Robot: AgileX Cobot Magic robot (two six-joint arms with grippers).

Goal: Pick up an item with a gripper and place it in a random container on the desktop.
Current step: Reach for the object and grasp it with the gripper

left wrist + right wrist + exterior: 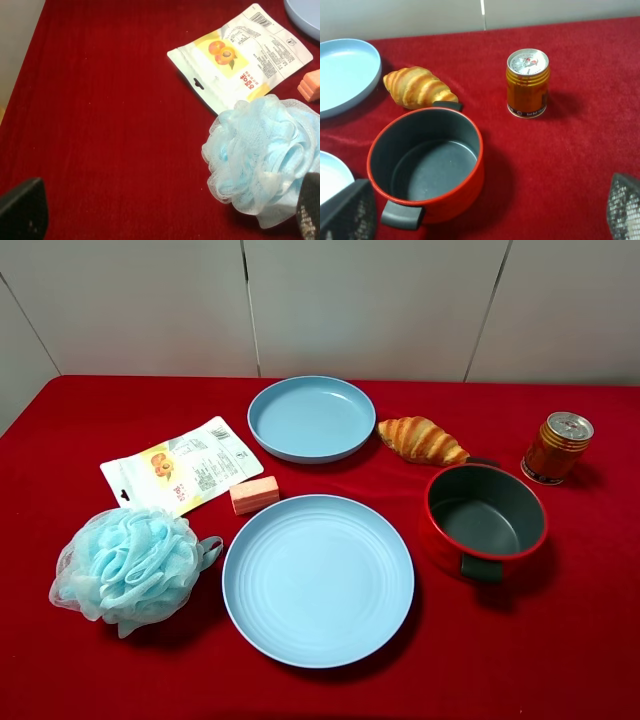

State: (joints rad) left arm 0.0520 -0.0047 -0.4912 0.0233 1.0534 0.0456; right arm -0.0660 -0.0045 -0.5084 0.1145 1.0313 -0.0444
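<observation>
Upright orange-gold cylindrical drink can (557, 448) right of round red pot w/ grey inside (436, 540), not touching, L gripper (165, 215) & R gripper (485, 212) spread wide, both empty

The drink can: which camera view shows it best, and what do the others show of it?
The right wrist view: the drink can stands upright, close and large, silver top and label clear. The exterior high view shows it smaller, right of the croissant. The left wrist view misses it.
</observation>
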